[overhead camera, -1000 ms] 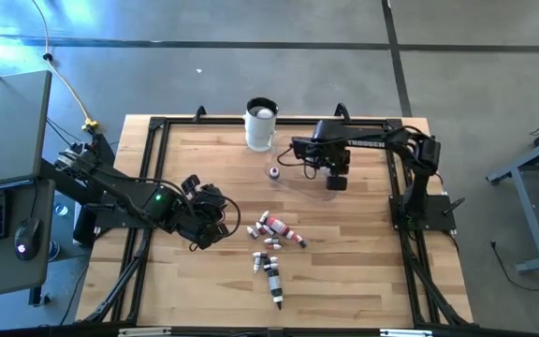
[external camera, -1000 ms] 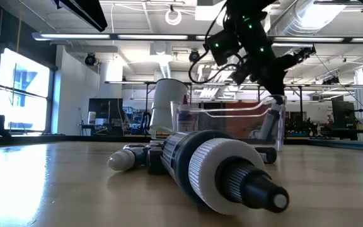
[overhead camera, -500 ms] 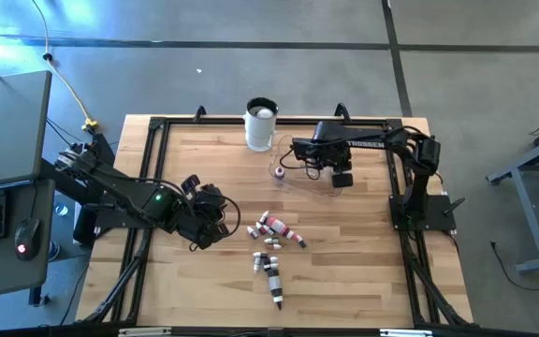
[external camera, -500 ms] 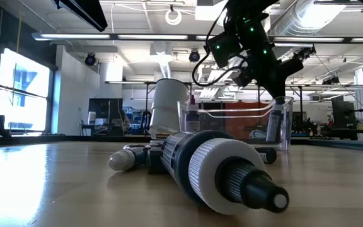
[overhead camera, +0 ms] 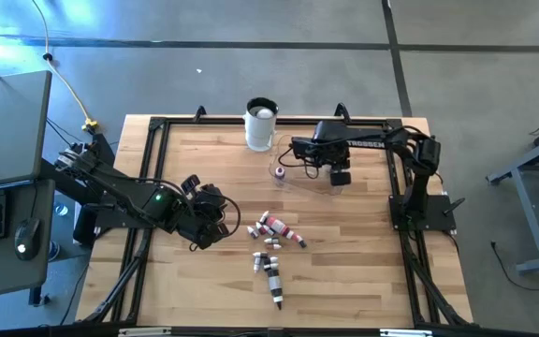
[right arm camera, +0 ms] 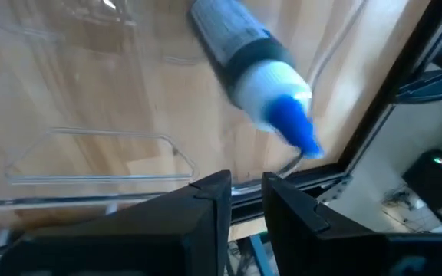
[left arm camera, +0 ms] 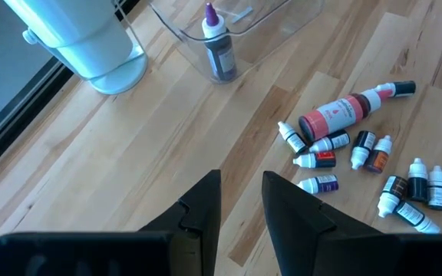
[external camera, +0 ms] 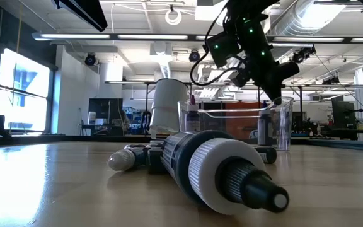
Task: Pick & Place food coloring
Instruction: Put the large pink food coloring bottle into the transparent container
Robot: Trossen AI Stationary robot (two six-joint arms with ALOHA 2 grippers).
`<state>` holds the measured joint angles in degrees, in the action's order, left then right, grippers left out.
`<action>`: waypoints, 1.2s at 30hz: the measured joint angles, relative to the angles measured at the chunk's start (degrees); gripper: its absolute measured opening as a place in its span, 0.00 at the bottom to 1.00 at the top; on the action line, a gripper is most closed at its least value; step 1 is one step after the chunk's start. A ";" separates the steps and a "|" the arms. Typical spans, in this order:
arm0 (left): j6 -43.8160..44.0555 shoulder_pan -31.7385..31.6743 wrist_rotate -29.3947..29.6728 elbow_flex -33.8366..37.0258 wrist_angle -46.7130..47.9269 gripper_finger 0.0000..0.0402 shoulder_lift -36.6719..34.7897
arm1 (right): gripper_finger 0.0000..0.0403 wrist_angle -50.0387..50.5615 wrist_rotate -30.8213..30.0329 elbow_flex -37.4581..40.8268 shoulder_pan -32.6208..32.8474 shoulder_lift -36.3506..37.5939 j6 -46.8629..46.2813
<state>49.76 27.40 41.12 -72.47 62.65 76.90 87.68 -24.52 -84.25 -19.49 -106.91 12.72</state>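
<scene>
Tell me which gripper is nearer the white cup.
Right. The right gripper sits over the clear bowl just beside the white cup; the left gripper hangs farther off, by the bottles.

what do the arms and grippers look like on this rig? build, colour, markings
Both arms are black jointed links on black bases. The left arm shows a green indicator light; the right arm carries white lettering and loose black cables. Each gripper has two flat black fingers.
</scene>
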 joint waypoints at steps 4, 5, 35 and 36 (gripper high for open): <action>0.00 0.00 0.00 0.00 0.00 0.24 0.00 | 0.17 2.20 -5.04 -0.43 0.01 0.00 -2.53; -0.02 0.00 0.00 0.00 0.02 0.24 0.00 | 0.17 2.38 -5.20 -0.84 0.00 0.03 -3.09; 0.46 1.97 -0.77 -0.04 11.37 0.24 -5.55 | 0.10 -36.49 8.29 3.28 36.64 12.07 -29.57; 0.50 2.29 -0.31 -0.04 11.37 0.24 -5.98 | 0.10 -40.30 7.87 5.76 37.60 12.07 -29.52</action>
<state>50.26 29.69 40.81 -72.51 74.02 70.92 47.38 -16.65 -78.48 18.11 -94.85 -16.80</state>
